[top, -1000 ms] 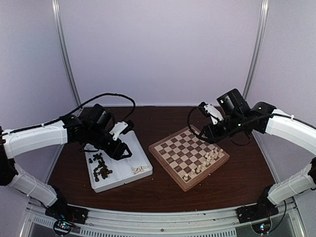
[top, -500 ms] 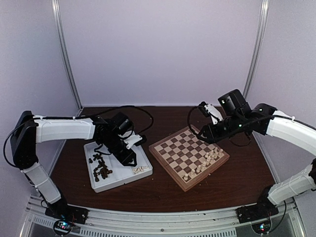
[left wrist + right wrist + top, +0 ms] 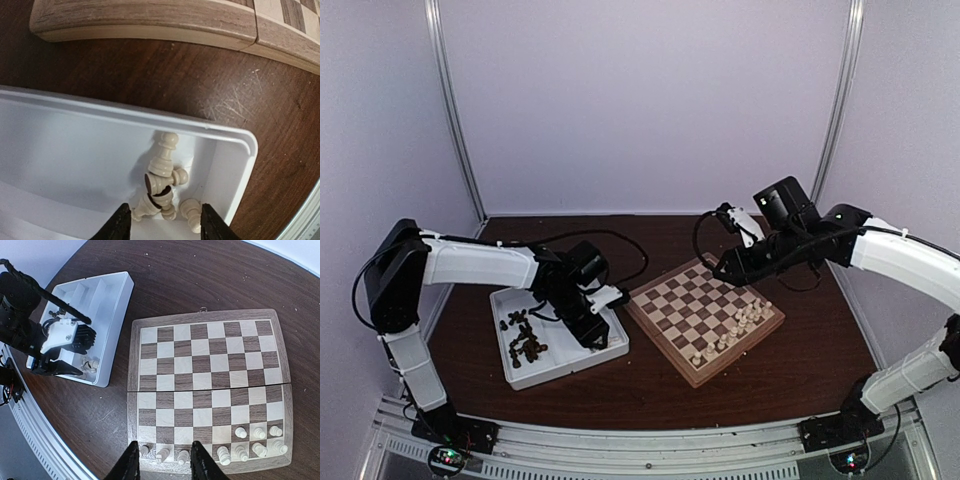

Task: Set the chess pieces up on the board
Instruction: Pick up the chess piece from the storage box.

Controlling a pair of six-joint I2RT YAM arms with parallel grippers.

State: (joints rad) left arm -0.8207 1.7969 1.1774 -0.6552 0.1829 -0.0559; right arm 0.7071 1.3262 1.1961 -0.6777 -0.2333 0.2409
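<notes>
Left gripper (image 3: 165,222) low over the white plastic two-compartment tray (image 3: 75,150), at about 9 o'clock from the thick square cream-and-dark-brown checkered wooden chessboard (image 3: 207,385). Jaws parted, gripping nothing, straddling a small heap of cream-white turned chess pieces (image 3: 162,167) in the tray's 4 o'clock corner as seen from above. Hard to count that heap, its near edge tucked behind the fingertips. Right gripper (image 3: 163,455) also released and empty, hanging above the board's 12 o'clock corner. On the board, only standing cream pieces (image 3: 250,442), in two rows along the 4 o'clock edge in the top view, the inner row short. Dark brown pieces (image 3: 525,340) loose in the tray's other compartment, at 9 o'clock of the cream heap. Probably about to pinch one cream piece. Risks catching two crossed pieces at once by closing on the tangle, or squirting a rounded one out against the tray wall. Risks landing a finger on the rim by descending too near the corner, then dragging or tipping the light tray across the dark brown wooden table (image 3: 165,75). Risks lifting a piece by its side, setting it down tilted and toppling it into the standing neighbours.
</notes>
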